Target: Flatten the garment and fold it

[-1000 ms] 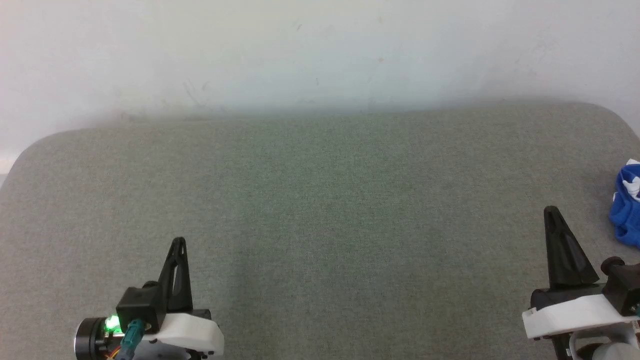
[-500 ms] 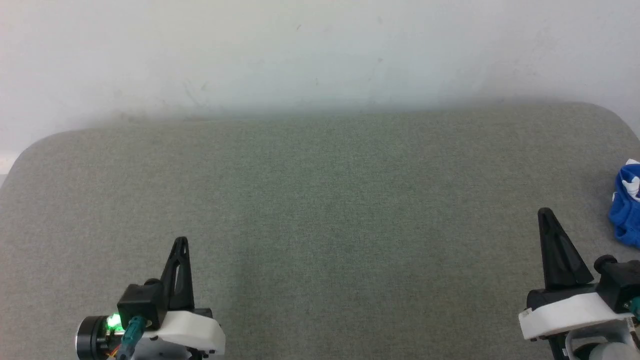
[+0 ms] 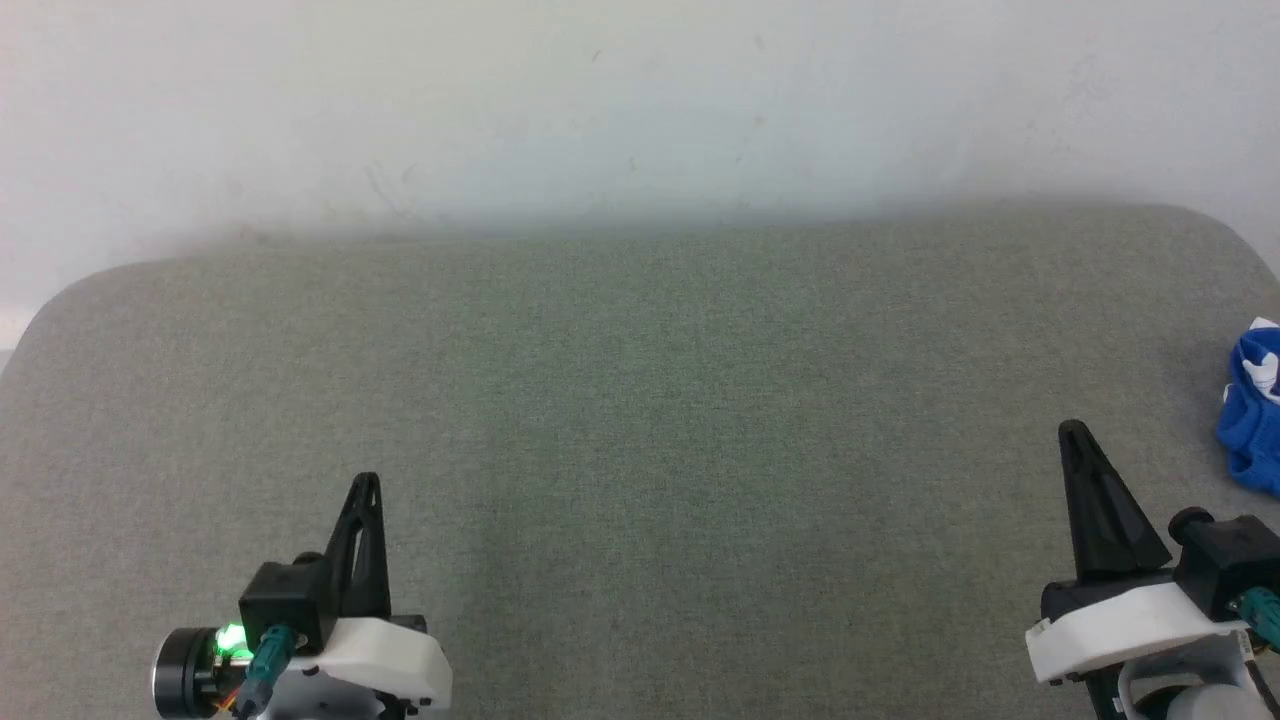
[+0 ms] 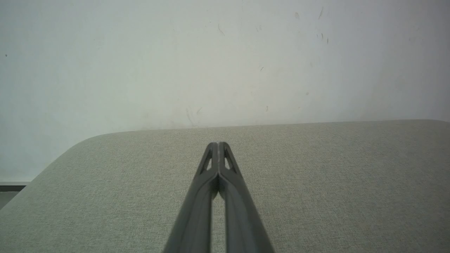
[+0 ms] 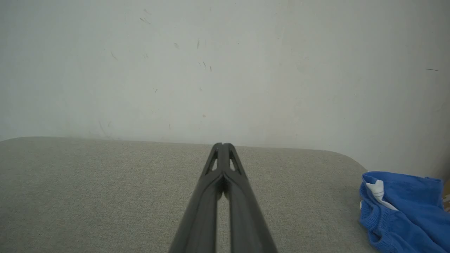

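Note:
The garment [image 3: 1255,410] is a crumpled heap of bright blue cloth with a bit of white, lying at the far right edge of the grey table [image 3: 640,400] and cut off by the head view's border. In the right wrist view the garment [image 5: 404,211] shows its ribbed blue waistband at the lower right. My right gripper [image 3: 1072,432] is shut and empty, a little left of the garment and apart from it; its tips [image 5: 222,144] meet. My left gripper [image 3: 366,482] is shut and empty at the lower left, tips [image 4: 218,144] pressed together.
A grey fabric-covered table with rounded corners runs up to a pale wall [image 3: 640,100] at the back. The table's left corner [image 4: 70,151] curves away in the left wrist view.
My right gripper has drifted slightly left and down in the head view, away from the garment. The left gripper and the garment have stayed put.

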{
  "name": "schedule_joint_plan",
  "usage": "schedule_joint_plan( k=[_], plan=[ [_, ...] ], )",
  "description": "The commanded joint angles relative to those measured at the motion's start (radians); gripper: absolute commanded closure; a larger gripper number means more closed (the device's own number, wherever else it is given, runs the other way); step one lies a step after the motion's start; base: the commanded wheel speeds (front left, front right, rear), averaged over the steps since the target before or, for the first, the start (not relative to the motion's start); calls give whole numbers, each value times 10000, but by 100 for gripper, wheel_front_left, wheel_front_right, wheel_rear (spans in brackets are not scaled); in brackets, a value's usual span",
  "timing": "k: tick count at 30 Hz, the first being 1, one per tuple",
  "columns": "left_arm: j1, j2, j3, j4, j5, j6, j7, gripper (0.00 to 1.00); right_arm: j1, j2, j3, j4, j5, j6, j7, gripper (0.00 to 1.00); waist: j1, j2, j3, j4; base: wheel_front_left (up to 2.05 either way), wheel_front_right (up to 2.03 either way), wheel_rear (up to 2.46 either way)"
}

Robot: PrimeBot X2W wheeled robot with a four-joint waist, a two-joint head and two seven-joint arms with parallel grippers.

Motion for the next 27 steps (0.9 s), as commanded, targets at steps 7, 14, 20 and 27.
schedule_joint_plan(
  k=[7, 14, 20, 27],
  plan=[
    [-68, -82, 81, -117, 117, -141, 170, 100, -87, 71, 64, -39, -158, -7, 177, 100, 0, 0, -4, -6, 0, 0, 0],
    [-78, -110, 103, -168, 159, -188, 292, 100, -100, 89, 110, -45, -208, -8, 300, 100, 0, 0, -7, -10, 0, 0, 0],
    [-88, -138, 125, -218, 200, -235, 415, 100, -114, 107, 155, -50, -257, -9, 422, 100, 0, 0, -11, -15, 0, 0, 0],
    [-99, -170, 150, -277, 249, -290, 558, 100, -130, 128, 208, -57, -315, -10, 565, 100, 0, 0, -14, -20, 0, 0, 0]
  ],
)
